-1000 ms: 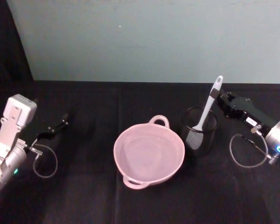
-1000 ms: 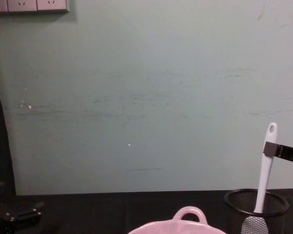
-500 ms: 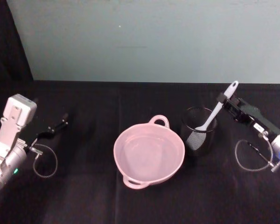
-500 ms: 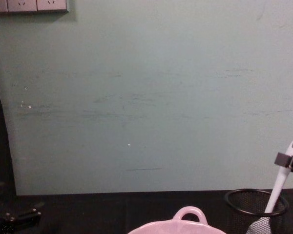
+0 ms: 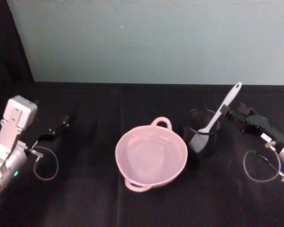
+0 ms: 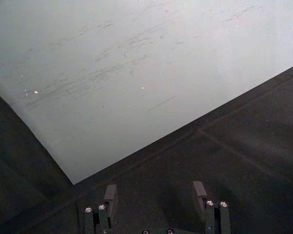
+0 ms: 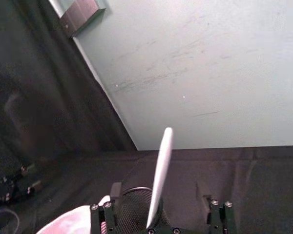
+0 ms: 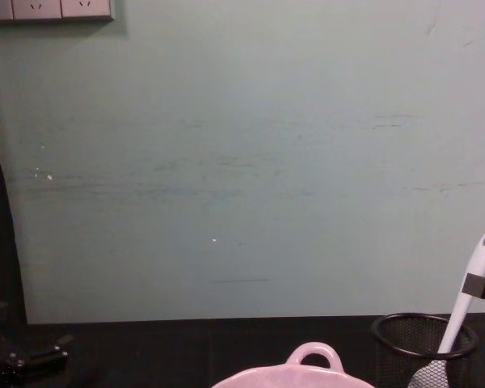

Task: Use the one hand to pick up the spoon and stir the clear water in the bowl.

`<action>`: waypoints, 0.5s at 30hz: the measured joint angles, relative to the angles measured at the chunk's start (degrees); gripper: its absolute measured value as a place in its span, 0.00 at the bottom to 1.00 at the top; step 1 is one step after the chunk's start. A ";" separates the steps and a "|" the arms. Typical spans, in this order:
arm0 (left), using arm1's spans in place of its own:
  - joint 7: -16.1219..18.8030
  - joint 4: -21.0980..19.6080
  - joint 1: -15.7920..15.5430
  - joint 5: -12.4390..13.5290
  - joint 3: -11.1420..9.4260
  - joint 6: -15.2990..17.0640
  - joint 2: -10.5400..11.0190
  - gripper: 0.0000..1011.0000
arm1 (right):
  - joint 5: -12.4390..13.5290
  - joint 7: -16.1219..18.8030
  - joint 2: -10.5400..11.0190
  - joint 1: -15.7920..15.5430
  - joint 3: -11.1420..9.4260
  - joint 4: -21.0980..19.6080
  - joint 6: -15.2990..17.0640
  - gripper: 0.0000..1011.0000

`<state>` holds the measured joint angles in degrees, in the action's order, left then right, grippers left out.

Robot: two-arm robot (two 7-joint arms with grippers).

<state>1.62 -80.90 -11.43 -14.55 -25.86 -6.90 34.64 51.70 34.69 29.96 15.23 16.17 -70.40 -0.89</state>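
The long, slim white plastic spoon point(image 5: 221, 109) stood tilted in the black wire-mesh cup point(image 5: 201, 133), its broad flat head down inside the mesh and its handle leaning up and away toward the robot's right. The cup sat on the black-covered bench point(image 5: 132, 203) just to the right of the pale pink glossy round bowl point(image 5: 151, 155), close to it, with the bowl's small arched loop handle point(image 5: 161, 122) on the rim toward the pale green wall point(image 5: 146, 42).

The black boxy right gripper point(image 5: 226, 112), carrying a small white label, reached in from the right at the level of the spoon's handle. In the right wrist view its fingers point(image 7: 115, 191) stood spread on either side of the handle, and whether either one touched the spoon could not be told. In the chest view one dark fingertip point(image 8: 478, 285) lay across the handle below its end.

The small black left gripper point(image 5: 57, 128) sat low over the bench at the far left, well apart from the bowl, its fingers point(image 6: 199, 190) spread with nothing between them.
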 joint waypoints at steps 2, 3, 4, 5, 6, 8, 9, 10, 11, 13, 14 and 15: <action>0.00 0.00 0.00 0.00 0.00 0.00 0.00 0.99 | -0.72 -1.04 0.63 -0.75 0.00 -1.63 0.03 0.96; 0.00 0.00 0.00 0.00 0.00 0.00 0.00 0.99 | -1.35 -1.91 1.13 -1.41 -0.03 -2.90 0.02 0.99; 0.00 0.00 0.00 0.00 0.00 0.00 0.00 0.99 | -2.71 -3.69 2.02 -2.44 -0.10 -5.00 -0.02 0.99; 0.00 0.00 0.00 0.00 0.00 0.00 0.00 0.99 | -3.62 -4.84 2.60 -3.09 -0.15 -6.29 -0.03 0.99; 0.00 0.00 0.00 0.00 0.00 0.00 0.00 0.99 | -5.94 -7.80 3.70 -4.37 -0.27 -8.91 -0.05 0.99; 0.00 0.00 0.00 0.00 0.00 0.00 0.00 0.99 | -8.41 -10.68 4.78 -5.62 -0.37 -11.54 0.03 0.99; 0.00 0.00 0.00 0.00 0.00 0.00 0.00 0.99 | -11.17 -13.70 5.73 -6.56 -0.40 -13.68 0.33 0.99; 0.00 0.00 0.00 0.00 0.00 0.00 0.00 0.99 | -12.62 -15.17 6.14 -6.89 -0.40 -14.57 0.51 0.99; 0.00 0.00 0.00 0.00 0.00 0.00 0.00 0.99 | -13.93 -16.55 6.54 -7.22 -0.38 -15.39 0.64 0.99; 0.00 0.00 0.00 0.00 0.00 0.00 0.00 0.99 | -17.67 -19.63 6.88 -7.67 -0.24 -16.44 0.19 0.99; 0.00 0.00 0.00 0.00 0.00 0.00 0.00 0.99 | -18.77 -20.16 6.88 -7.68 -0.11 -16.46 -0.16 0.99; 0.00 0.00 0.00 0.00 0.00 0.00 0.00 0.99 | -19.78 -20.67 6.85 -7.62 0.02 -16.43 -0.62 0.99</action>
<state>1.62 -80.90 -11.43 -14.55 -25.86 -6.91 34.65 31.92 14.02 36.81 7.61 16.19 -86.84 -1.51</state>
